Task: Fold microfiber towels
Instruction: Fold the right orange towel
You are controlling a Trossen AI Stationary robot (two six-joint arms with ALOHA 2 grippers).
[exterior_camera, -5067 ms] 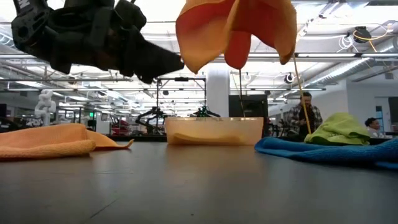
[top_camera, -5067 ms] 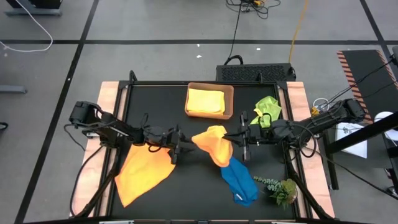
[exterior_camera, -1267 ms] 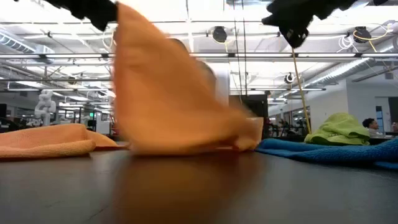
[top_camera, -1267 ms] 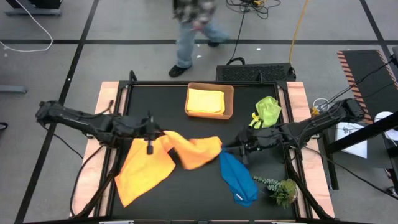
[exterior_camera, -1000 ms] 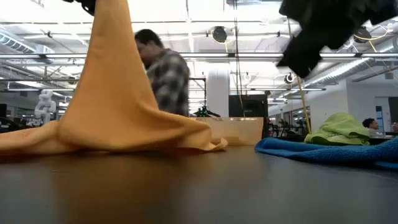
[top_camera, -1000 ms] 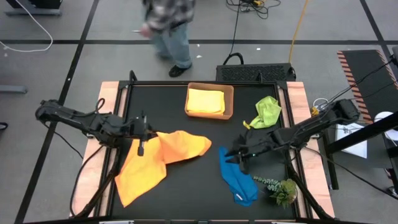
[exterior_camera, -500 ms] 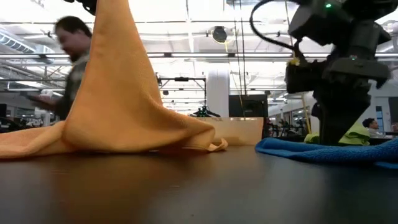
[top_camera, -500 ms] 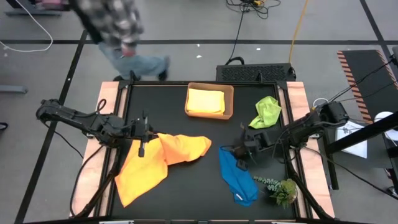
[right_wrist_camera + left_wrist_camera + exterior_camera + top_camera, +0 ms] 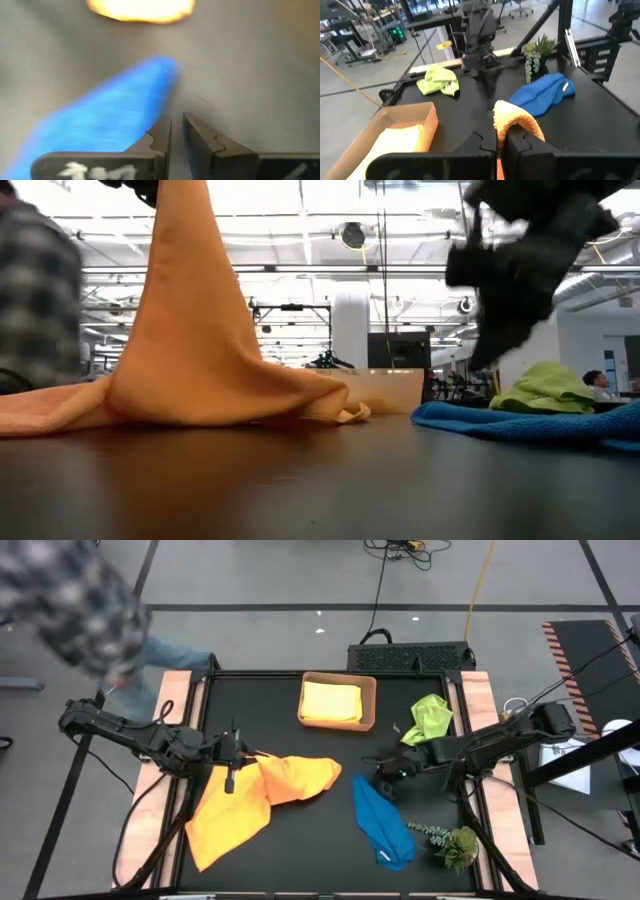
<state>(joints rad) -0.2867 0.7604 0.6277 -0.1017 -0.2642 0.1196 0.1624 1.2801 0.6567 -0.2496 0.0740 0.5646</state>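
The left gripper (image 9: 232,753) sits over the left half of the table (image 9: 300,840), its jaws clamped on a corner of an orange towel (image 9: 295,778). In the low view that towel (image 9: 200,350) hangs from the grip in a tall peak and spreads onto the tabletop. In the left wrist view the pinched fold (image 9: 515,122) shows right between the 2 dark fingers (image 9: 525,145).

A second orange towel (image 9: 228,820) lies flat on the table, just beside and partly under the first, toward the front left.

The right gripper (image 9: 385,780) is near the table's middle right, at the top corner of the blue towel (image 9: 380,825). In the right wrist view its fingers (image 9: 159,135) stand close together with a narrow gap, empty, and the blue towel (image 9: 100,120) lies beside them, not between them.

The lime towel (image 9: 428,720) is crumpled near the right edge, behind the right arm. The yellow towel (image 9: 333,702) lies folded in the tray (image 9: 370,705) at the back middle. A plant sprig (image 9: 452,840) sits at the front right, just beside the blue towel.

A person (image 9: 75,600) in a plaid shirt stands off the table's back left corner.
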